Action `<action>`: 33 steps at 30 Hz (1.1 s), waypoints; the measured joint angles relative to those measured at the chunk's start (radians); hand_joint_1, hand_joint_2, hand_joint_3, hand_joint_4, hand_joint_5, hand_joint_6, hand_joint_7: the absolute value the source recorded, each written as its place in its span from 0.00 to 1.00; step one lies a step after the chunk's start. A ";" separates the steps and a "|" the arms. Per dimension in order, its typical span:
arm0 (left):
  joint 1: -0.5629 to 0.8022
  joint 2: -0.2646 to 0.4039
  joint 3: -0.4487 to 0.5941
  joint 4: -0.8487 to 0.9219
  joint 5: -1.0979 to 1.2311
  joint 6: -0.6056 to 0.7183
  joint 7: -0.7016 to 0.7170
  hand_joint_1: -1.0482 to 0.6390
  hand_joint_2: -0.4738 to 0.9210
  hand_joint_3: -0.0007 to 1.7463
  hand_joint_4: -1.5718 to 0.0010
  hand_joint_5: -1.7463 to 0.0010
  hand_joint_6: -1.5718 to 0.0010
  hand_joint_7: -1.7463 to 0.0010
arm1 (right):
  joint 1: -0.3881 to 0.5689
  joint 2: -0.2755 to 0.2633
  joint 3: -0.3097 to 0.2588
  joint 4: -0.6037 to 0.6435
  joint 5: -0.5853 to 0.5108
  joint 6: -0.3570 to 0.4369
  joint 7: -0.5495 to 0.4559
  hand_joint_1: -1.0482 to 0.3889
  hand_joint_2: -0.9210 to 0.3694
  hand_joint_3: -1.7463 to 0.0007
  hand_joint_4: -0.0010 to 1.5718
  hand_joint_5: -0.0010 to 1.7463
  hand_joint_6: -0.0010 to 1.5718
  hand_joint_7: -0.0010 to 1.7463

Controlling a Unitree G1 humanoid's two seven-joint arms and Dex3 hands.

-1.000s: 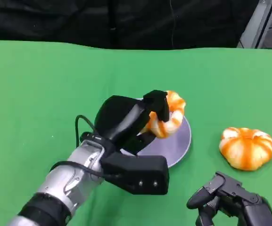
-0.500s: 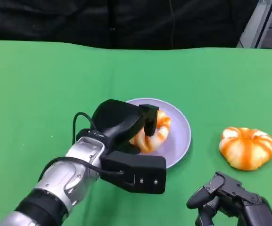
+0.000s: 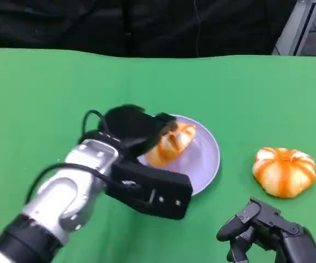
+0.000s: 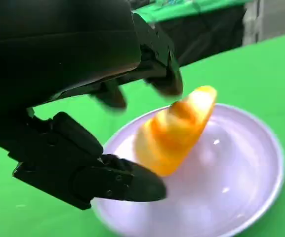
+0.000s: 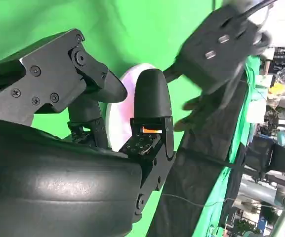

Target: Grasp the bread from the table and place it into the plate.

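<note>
An orange-and-white striped bread (image 3: pixel 171 143) lies on the left half of the lilac plate (image 3: pixel 204 161) at the table's middle. My left hand (image 3: pixel 131 126) hovers over the plate's left rim. In the left wrist view its fingers (image 4: pixel 157 74) spread above and below the bread (image 4: pixel 177 131) without touching it, and the plate (image 4: pixel 241 192) shows under it. My right hand (image 3: pixel 267 233) hovers at the table's front right, holding nothing, its fingers (image 5: pixel 152 98) apart.
A second round orange bun (image 3: pixel 284 171) sits on the green cloth right of the plate, just beyond my right hand. Green tabletop stretches free to the left and behind the plate, up to a black backdrop.
My left hand set the bread on the plate and opened its fingers to let go of it. The right hand has stayed put.
</note>
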 measured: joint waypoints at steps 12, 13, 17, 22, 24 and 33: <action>0.152 0.081 0.160 -0.124 -0.274 -0.174 -0.037 0.10 1.00 0.25 0.99 0.99 0.99 1.00 | -0.002 -0.009 -0.008 0.004 0.002 -0.002 0.004 0.71 0.32 0.32 0.40 0.93 0.45 0.75; 0.171 0.083 0.182 -0.124 -0.312 -0.208 -0.027 0.12 1.00 0.23 0.98 0.99 1.00 1.00 | -0.002 -0.009 -0.008 0.005 0.003 -0.002 0.005 0.71 0.32 0.32 0.40 0.93 0.45 0.75; 0.243 0.082 0.259 -0.124 -0.442 -0.315 0.014 0.22 1.00 0.19 0.86 0.92 0.89 0.96 | -0.004 -0.012 -0.012 0.005 0.004 -0.002 0.007 0.71 0.32 0.33 0.40 0.93 0.45 0.75; 0.372 0.009 0.375 -0.122 -0.632 -0.458 0.126 0.38 1.00 0.16 0.68 0.71 0.65 0.90 | -0.006 -0.017 -0.014 0.007 0.004 -0.005 0.008 0.70 0.31 0.34 0.40 0.93 0.45 0.75; 0.430 -0.015 0.409 -0.128 -0.702 -0.482 0.137 0.42 1.00 0.15 0.64 0.62 0.57 0.89 | -0.006 -0.016 -0.013 0.007 0.004 -0.005 0.008 0.70 0.31 0.34 0.40 0.93 0.45 0.75; 0.674 -0.093 0.496 -0.179 -0.971 -0.569 0.102 0.57 0.77 0.62 0.45 0.19 0.44 0.37 | -0.006 -0.019 -0.017 0.005 0.005 -0.005 0.013 0.71 0.30 0.36 0.39 0.93 0.45 0.75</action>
